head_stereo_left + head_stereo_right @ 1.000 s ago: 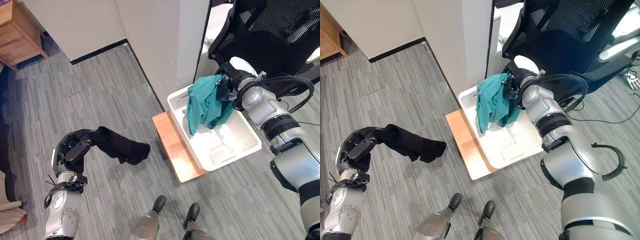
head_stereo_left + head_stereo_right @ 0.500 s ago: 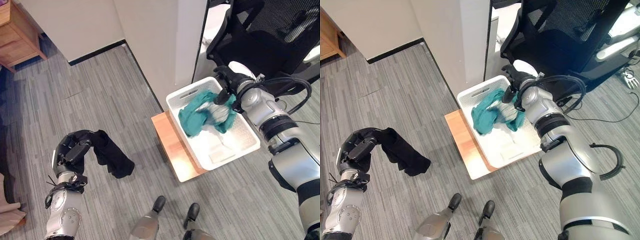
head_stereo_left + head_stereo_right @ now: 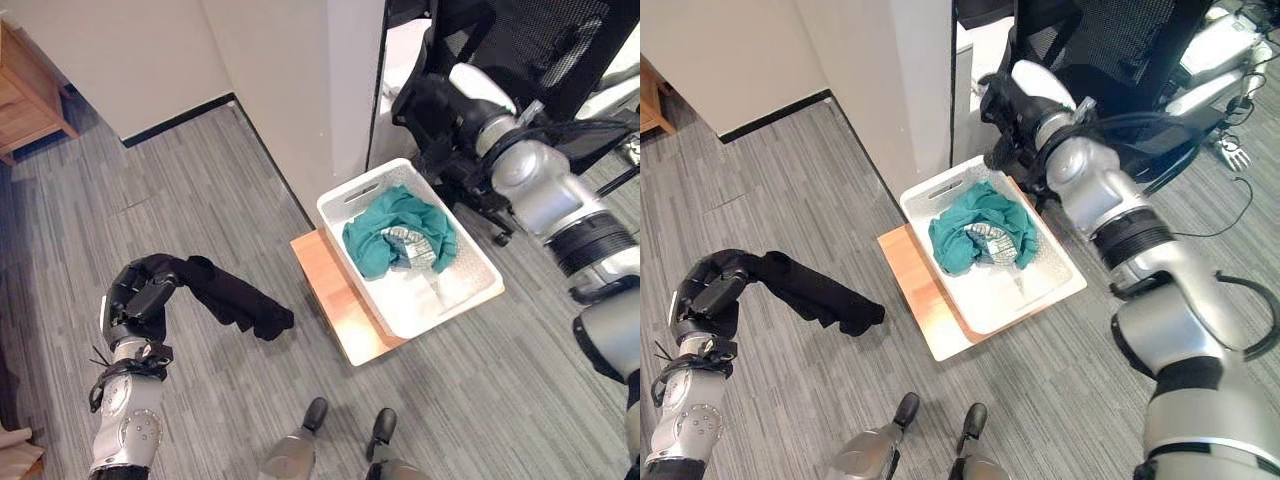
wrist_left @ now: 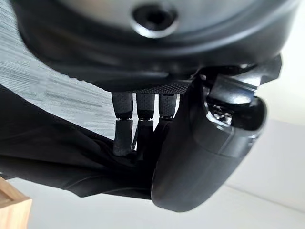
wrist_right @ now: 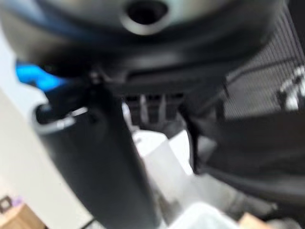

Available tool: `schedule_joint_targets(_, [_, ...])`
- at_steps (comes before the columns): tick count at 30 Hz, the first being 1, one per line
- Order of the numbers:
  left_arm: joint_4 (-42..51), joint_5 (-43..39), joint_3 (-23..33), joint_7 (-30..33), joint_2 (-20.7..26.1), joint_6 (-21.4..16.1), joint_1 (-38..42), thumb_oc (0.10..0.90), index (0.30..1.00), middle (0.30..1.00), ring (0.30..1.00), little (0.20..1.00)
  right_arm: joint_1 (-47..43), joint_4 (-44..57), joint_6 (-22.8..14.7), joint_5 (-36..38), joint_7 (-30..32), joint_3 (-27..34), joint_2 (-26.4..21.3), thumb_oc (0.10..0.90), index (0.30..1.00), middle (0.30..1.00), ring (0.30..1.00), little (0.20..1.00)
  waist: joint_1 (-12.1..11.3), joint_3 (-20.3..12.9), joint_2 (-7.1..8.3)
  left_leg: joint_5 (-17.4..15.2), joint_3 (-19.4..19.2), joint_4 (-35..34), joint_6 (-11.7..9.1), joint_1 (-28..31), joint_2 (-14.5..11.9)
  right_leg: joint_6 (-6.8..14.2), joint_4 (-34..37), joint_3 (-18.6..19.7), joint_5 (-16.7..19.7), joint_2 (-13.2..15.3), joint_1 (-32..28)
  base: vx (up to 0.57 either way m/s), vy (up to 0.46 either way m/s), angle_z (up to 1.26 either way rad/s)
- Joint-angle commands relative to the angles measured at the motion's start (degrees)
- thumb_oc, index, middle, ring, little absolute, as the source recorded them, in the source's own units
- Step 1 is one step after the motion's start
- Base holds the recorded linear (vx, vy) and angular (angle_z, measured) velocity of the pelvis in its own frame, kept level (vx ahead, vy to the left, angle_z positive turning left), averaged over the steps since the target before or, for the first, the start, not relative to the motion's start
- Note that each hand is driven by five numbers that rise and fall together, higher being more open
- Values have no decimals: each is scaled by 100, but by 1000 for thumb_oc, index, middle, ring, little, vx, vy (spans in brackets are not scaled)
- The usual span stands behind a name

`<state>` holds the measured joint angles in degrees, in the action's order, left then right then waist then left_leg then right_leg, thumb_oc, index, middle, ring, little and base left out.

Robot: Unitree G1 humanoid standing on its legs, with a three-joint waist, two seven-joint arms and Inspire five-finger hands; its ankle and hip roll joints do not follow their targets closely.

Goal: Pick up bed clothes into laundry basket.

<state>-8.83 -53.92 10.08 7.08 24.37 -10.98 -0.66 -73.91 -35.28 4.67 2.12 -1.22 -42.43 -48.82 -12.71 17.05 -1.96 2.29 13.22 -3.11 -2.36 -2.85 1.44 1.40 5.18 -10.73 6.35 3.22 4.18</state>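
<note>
A teal garment (image 3: 395, 235) lies bunched in the white laundry basket (image 3: 432, 302), with a grey patterned patch showing on it. My right hand (image 3: 437, 108) hovers above the basket's far end, apart from the cloth, fingers relaxed and holding nothing. At the lower left my left hand (image 3: 142, 295) is shut on a black garment (image 3: 235, 302), which hangs out to the right above the floor. In the left wrist view the fingers (image 4: 124, 138) and thumb curl round the black cloth (image 4: 57, 157). In the right eye view the black garment (image 3: 815, 292) trails away from the left hand (image 3: 708, 295).
The basket rests on a low wooden stand (image 3: 328, 290) on the grey floor. A white wall corner (image 3: 300, 100) stands just behind it. A black office chair (image 3: 545, 50) crowds the far right by my right arm. Wooden furniture (image 3: 25, 90) sits at the far left.
My right hand let go of the teal garment, which now lies in the basket, and has lifted up and back. The black garment swings in my left hand. The camera shifted.
</note>
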Motion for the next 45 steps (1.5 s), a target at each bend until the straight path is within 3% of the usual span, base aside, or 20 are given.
schedule_joint_targets(1, [703, 153, 795, 27, 763, -882, 265, 400, 300, 300, 300, 300, -455, 815, -439, 460, 355, 233, -542, 800, 900, 900, 900, 900, 184, -533, 286, 340, -383, -189, 3, -211, 11, 254, -21, 136, -488, 147, -613, -4, -12, 4])
schedule_joint_targets(2, [709, 154, 782, 29, 782, -878, 261, 400, 300, 300, 300, 300, -388, 864, -422, 452, 352, 292, -562, 800, 900, 900, 900, 900, 171, -533, 302, 338, -381, -189, 3, -201, 11, 255, -20, 134, -490, 147, -625, 0, 0, 0])
schedule_joint_targets(3, [682, 209, 1071, 67, 832, -908, 241, 400, 300, 300, 300, 300, 191, 1404, -492, 593, 279, 729, -1022, 800, 900, 900, 900, 900, 254, -601, 267, 312, -416, -189, 3, -123, 16, 263, -26, 135, -507, 164, -699, 0, 0, 0])
schedule_joint_targets(5, [737, 317, 1348, 143, 975, -976, 222, 400, 300, 300, 300, 300, 1010, 1843, -552, 755, 287, 1449, -1430, 800, 900, 900, 900, 900, 328, -677, 224, 345, -431, -189, 10, -84, 15, 276, -26, 119, -483, 185, -743, -19, 1, 0])
schedule_joint_targets(6, [740, 319, 1328, 146, 1002, -973, 219, 400, 300, 300, 300, 300, 1109, 1886, -543, 747, 281, 1537, -1436, 800, 900, 900, 900, 900, 310, -694, 254, 288, -425, -189, 5, -57, 13, 277, -24, 120, -533, 183, -771, 0, 0, 0])
schedule_joint_targets(7, [787, 373, 1494, 187, 1065, -997, 195, 400, 300, 300, 300, 300, 1717, 2109, -576, 881, 307, 2075, -1584, 800, 900, 900, 900, 900, 366, -741, 231, 271, -446, -189, 9, -11, 6, 281, -25, 125, -546, 188, -803, 0, 0, 0])
schedule_joint_targets(10, [686, 563, 1902, 260, 1208, -989, 2, 400, 300, 300, 300, 300, 3139, 2495, -669, 1013, 254, 3222, -1644, 800, 900, 900, 900, 900, 479, -861, 165, 276, -546, -189, 34, 75, -3, 292, -40, 180, -520, 201, -836, -17, 2, -8])
schedule_joint_targets(13, [447, 1019, 2013, 266, 1704, -828, -63, 400, 300, 300, 300, 300, 4795, 2977, -691, 1085, 115, 4482, -1339, 800, 900, 900, 900, 900, 641, -985, 69, 242, -655, -189, 45, 186, -23, 300, -63, 248, -544, 210, -891, -4, -15, -14])
schedule_joint_targets(14, [435, 1014, 1982, 261, 1732, -832, -45, 400, 300, 300, 300, 300, 4883, 3017, -681, 1079, 110, 4564, -1323, 800, 900, 900, 900, 900, 615, -990, 87, 241, -654, -189, 44, 188, -23, 300, -61, 247, -544, 210, -895, -15, -6, -24])
schedule_joint_targets(16, [3, 1120, 1891, 142, 2331, -666, 61, 400, 300, 300, 300, 300, 5573, 3076, -680, 1070, 40, 4917, -1032, 800, 900, 900, 900, 900, 735, -1029, -32, 242, -742, -189, 29, 228, -57, 310, -85, 299, -533, 212, -884, -17, -9, -13])
schedule_joint_targets(17, [-22, 1109, 1867, 131, 2359, -675, 83, 400, 300, 300, 300, 300, 5611, 3091, -678, 1066, 38, 4953, -1016, 800, 900, 900, 900, 900, 719, -1033, -18, 241, -742, -189, 28, 228, -58, 309, -84, 299, -533, 211, -884, -16, -24, -12])
schedule_joint_targets(19, [-455, 1066, 1609, -40, 3014, -519, 366, 400, 300, 300, 300, 300, 5962, 3121, -645, 1105, -46, 4988, -725, 800, 900, 900, 900, 900, 836, -1049, -91, 204, -784, -189, 6, 270, -78, 322, -57, 310, -547, 199, -922, 22, -35, -15])
schedule_joint_targets(20, [-644, 942, 1395, -186, 3393, -441, 550, 400, 300, 300, 300, 300, 6176, 3056, -644, 1157, -49, 4910, -359, 800, 900, 900, 900, 900, 924, -1062, -168, 212, -819, -189, -5, 285, -85, 337, -48, 321, -531, 203, -921, 33, -25, -8])
schedule_joint_targets(21, [-674, 929, 1365, -197, 3421, -449, 580, 400, 300, 300, 300, 300, 6196, 3063, -642, 1154, -48, 4927, -342, 800, 900, 900, 900, 900, 914, -1062, -153, 206, -818, -189, -5, 292, -85, 337, -48, 319, -536, 204, -928, -35, -10, -2])
schedule_joint_targets(24, [-1015, 882, 999, -420, 4177, -307, 1032, 400, 300, 300, 300, 300, 6521, 2868, -641, 1113, -64, 4747, 209, 800, 900, 900, 900, 900, 1030, -1081, -264, 217, -881, -189, -23, 298, -101, 368, -47, 329, -512, 222, -931, 12, -22, -5])
schedule_joint_targets(29, [-1723, 766, -122, -852, 5284, -101, 2407, 400, 300, 300, 300, 300, 7257, 2441, -596, 1033, -153, 4432, 1121, 800, 900, 900, 900, 900, 1273, -1089, -462, 232, -924, -189, -56, 288, -102, 427, -31, 303, -495, 252, -933, 4, -4, 2])
schedule_joint_targets(36, [-2312, 665, -2021, -816, 5700, -226, 4942, 400, 300, 300, 300, 300, 7764, 1371, -560, 810, -161, 4044, 1874, 800, 900, 900, 900, 900, 1406, -1174, -510, 188, -1004, -189, -99, 303, -129, 507, -18, 301, -476, 268, -938, 5, -1, -1])
schedule_joint_targets(44, [-2712, 827, -3755, -788, 5892, -266, 7114, 400, 300, 300, 300, 300, 8239, 1110, -452, 287, -369, 3767, 2057, 800, 900, 900, 900, 900, 1518, -1237, -538, 144, -1079, -189, -113, 332, -143, 545, -18, 313, -485, 275, -944, 11, 5, -4])
schedule_joint_targets(45, [-2743, 832, -4265, -738, 5916, -324, 7787, 400, 300, 300, 300, 300, 8310, 1021, -443, 237, -410, 3735, 2091, 800, 900, 900, 900, 900, 1520, -1266, -555, 135, -1089, -189, -115, 330, -136, 563, -18, 315, -483, 282, -942, 0, 0, 0])
